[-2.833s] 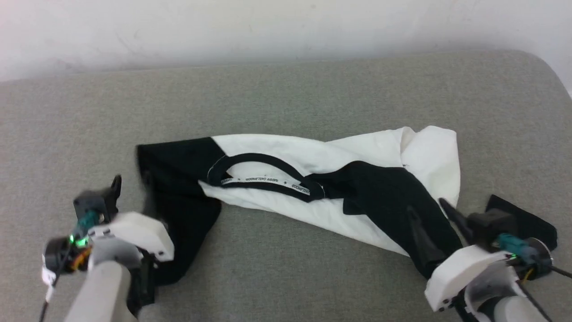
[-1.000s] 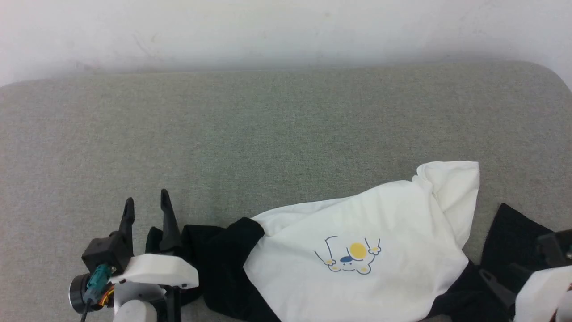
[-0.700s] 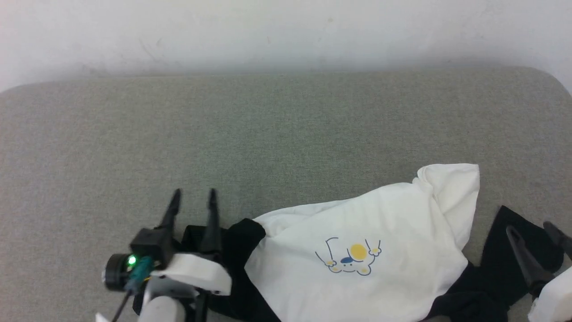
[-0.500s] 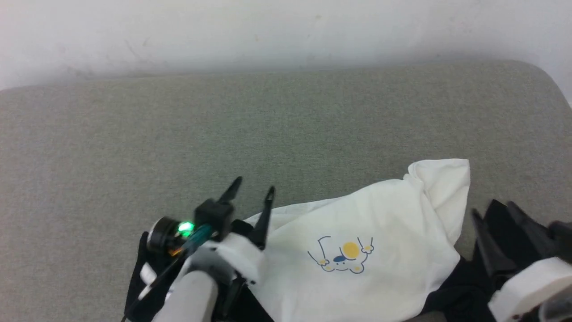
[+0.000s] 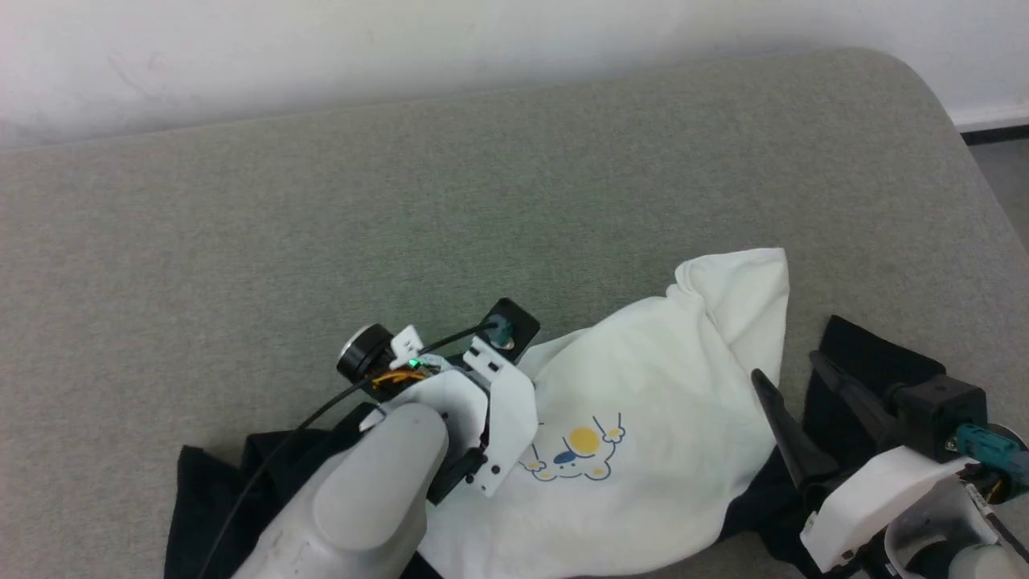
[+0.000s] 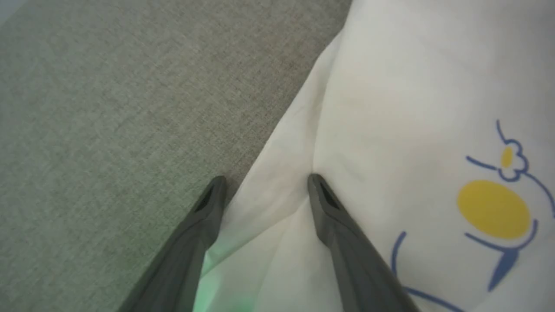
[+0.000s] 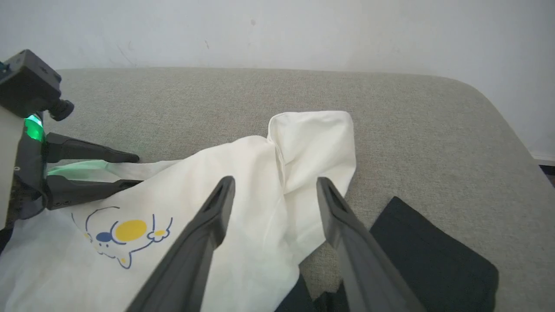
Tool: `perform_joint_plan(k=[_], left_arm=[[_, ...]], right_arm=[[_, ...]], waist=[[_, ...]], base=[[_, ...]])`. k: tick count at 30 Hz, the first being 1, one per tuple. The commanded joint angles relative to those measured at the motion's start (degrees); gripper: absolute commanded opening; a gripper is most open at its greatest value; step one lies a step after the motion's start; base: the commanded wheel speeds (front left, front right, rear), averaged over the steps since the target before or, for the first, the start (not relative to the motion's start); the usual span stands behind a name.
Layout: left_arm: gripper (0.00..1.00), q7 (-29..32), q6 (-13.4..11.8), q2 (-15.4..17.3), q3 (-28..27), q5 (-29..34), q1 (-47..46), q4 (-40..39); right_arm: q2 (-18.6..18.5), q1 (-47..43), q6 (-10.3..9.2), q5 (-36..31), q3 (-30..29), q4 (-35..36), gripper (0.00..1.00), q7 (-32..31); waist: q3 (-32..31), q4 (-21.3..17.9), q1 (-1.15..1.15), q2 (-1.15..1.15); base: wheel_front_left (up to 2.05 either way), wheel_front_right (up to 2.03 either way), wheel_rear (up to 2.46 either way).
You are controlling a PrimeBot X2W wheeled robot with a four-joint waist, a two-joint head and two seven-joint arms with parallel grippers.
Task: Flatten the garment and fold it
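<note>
The garment (image 5: 691, 386) lies crumpled near the front of the grey cushion, white body up, with its yellow-blue print (image 5: 575, 450) showing. One black sleeve (image 5: 872, 362) spreads out at the right, and more black cloth (image 5: 209, 498) bunches at the lower left. My left gripper (image 6: 265, 182) points down, open, straddling the shirt's white left edge; one finger is on the cushion side and the other on the cloth. In the right wrist view the left gripper (image 7: 138, 170) also shows. My right gripper (image 5: 784, 364) stands open over the gap between white body and black sleeve, holding nothing.
The grey upholstered surface (image 5: 321, 217) stretches wide behind and to the left of the shirt. A white wall (image 5: 402, 48) backs it. The cushion's rounded right corner (image 5: 932, 104) drops off to the floor (image 5: 1001, 161).
The shirt was turned over and pulled nearer, print now up. My left arm swung right and forward, tipping down onto the shirt's left edge. My right gripper barely moved; the camera shifted.
</note>
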State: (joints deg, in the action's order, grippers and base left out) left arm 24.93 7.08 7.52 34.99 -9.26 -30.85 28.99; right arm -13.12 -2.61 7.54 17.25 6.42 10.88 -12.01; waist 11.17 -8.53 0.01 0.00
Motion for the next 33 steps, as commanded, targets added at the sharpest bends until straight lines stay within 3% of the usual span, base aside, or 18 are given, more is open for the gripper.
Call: perform_joint_plan(k=[1,4,6,7,12,15,20,27,33], left_arm=[[1.00,4.9,0.4,1.4,4.3,-3.4,-1.4,0.3],[1.00,11.6,0.4,4.0,10.4,-9.4,-2.5,-1.5],[0.30,15.1,0.4,6.5,14.6,-13.0,-3.5,-3.7],[0.00,16.1,0.4,7.8,16.7,-15.0,-4.2,-5.2],[0.00,12.7,0.4,15.1,21.6,-23.4,-10.2,-13.8],[0.00,7.3,0.4,19.8,19.4,-23.6,-16.0,-15.3],[0.00,0.2,-0.6,24.4,14.1,-21.1,-22.5,-13.1],[0.00,-9.1,-9.0,30.0,6.8,-15.8,-29.1,-5.9],[0.00,-11.8,-16.0,32.7,3.4,-14.1,-30.3,0.2]], right_arm=[[-0.2,1.2,-0.05,0.5,0.5,-0.7,1.00,0.7],[-0.2,1.8,-0.05,0.7,0.6,-1.4,1.00,1.3],[-0.2,2.4,-0.05,0.8,0.8,-1.7,1.00,1.6],[-0.2,2.6,-0.05,0.8,0.9,-1.8,1.00,1.8],[-0.2,4.5,-0.05,1.3,2.1,-2.3,1.00,2.9],[-0.1,5.6,-0.05,1.5,2.7,-2.6,1.00,3.9],[0.3,6.8,-0.05,1.8,3.4,-3.4,1.00,5.0],[1.0,9.0,-0.05,2.3,5.0,-5.4,1.00,7.2],[1.3,10.7,-0.05,2.5,6.1,-6.9,1.00,8.3]], waist=[[1.8,-2.1,-0.01,0.00],[2.4,-2.7,-0.01,0.00],[3.0,-3.1,-0.01,0.00],[3.3,-3.3,-0.01,0.00],[5.7,-4.4,-0.01,0.00],[7.4,-5.1,-0.01,0.00],[9.6,-6.4,-0.01,0.00],[13.0,-8.3,-0.01,0.00],[14.3,-9.1,-0.01,0.00]], base=[[0.00,0.00,0.00],[0.00,0.00,0.00],[0.00,0.00,0.00],[0.00,0.00,0.00],[0.00,0.00,0.00],[0.00,0.00,0.00],[0.00,0.00,0.00],[0.00,0.00,0.00],[0.00,0.00,0.00]])
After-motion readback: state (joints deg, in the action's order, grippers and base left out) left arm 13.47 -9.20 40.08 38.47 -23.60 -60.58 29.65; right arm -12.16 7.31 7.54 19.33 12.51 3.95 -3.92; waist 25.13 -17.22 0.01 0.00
